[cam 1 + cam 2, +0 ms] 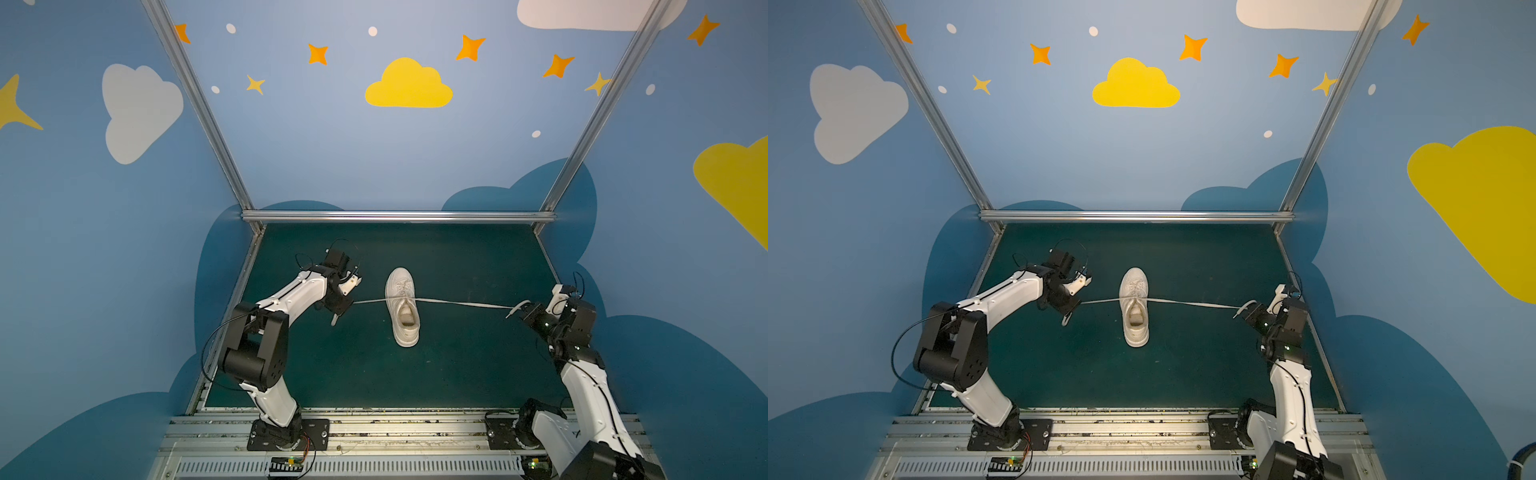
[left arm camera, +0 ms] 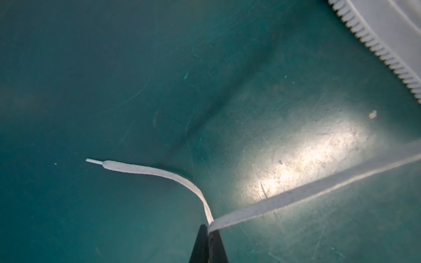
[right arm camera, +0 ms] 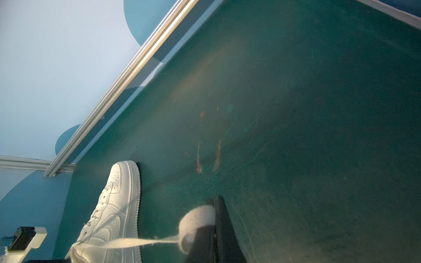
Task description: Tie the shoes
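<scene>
Heel end of the white sneaker (image 1: 402, 307) lay nearest the arms' bases, near the middle of the green counter (image 1: 457, 365), with the toe pointing away toward the back rail (image 1: 399, 216). Its long axis ran straight front to back. Across it, at the top eyelets, the two lace halves stretched sideways in one nearly straight line, at right angles to the shoe.

The left hand (image 1: 347, 305) was clamped shut on the left lace (image 1: 370, 301) near its end; in the left wrist view the black fingertips (image 2: 208, 230) pinched the flat band, and the short free tail curved away to a slim plastic tip (image 2: 92, 160). The right hand (image 1: 521, 311) was likewise closed on the right lace (image 1: 465, 304), well apart from the shoe, with the lace end curled in a fuzzy loop (image 3: 198, 218) beside its finger.

The left hand sat much nearer the sneaker than the right. Crossing the laces over the tongue would probably call for both hands to travel inward along that crosswise line, the right with far more lace to bring.

The laces looked woven, soft and flat. The upper appeared smooth and leather-like, with stitched panels and a perforated toe (image 3: 116, 175) over a ribbed sole edge (image 2: 376, 52). The counter was somewhat glossy and scuffed.
</scene>
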`<action>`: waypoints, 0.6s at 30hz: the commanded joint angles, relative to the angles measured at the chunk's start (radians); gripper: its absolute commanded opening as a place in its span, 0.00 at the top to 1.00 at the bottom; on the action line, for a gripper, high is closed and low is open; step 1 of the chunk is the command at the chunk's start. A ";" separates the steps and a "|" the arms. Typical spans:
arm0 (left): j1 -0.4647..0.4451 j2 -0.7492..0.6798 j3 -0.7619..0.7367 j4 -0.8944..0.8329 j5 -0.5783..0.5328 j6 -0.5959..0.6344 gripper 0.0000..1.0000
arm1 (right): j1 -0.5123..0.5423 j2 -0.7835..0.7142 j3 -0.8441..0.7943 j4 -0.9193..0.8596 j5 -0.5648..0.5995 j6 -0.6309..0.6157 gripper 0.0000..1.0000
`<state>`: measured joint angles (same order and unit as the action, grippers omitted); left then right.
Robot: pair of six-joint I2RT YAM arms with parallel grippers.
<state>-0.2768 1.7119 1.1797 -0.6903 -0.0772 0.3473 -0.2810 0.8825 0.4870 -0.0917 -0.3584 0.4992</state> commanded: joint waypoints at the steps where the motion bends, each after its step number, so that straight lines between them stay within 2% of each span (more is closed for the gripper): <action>1: 0.006 -0.058 -0.008 0.004 0.053 -0.020 0.90 | -0.006 0.012 0.005 0.053 -0.061 0.009 1.00; 4: 0.003 -0.109 -0.005 0.004 0.136 -0.031 0.76 | 0.002 0.041 0.024 0.083 -0.155 0.008 1.00; 6: 0.002 -0.154 -0.006 -0.005 0.200 -0.035 0.59 | 0.013 0.070 0.047 0.093 -0.217 0.015 1.00; 9: 0.002 -0.241 -0.037 0.012 0.233 -0.034 0.47 | 0.042 0.108 0.111 0.047 -0.271 -0.013 1.00; 12: 0.004 -0.321 -0.048 0.038 0.211 -0.058 0.40 | 0.099 0.133 0.167 0.006 -0.260 -0.043 1.00; 18: 0.013 -0.406 -0.053 0.094 0.227 -0.130 0.38 | 0.264 0.209 0.291 -0.018 -0.242 -0.044 1.00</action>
<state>-0.2714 1.3178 1.1358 -0.6273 0.1173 0.2626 -0.0738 1.0622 0.7216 -0.0830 -0.5869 0.4694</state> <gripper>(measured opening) 0.624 0.046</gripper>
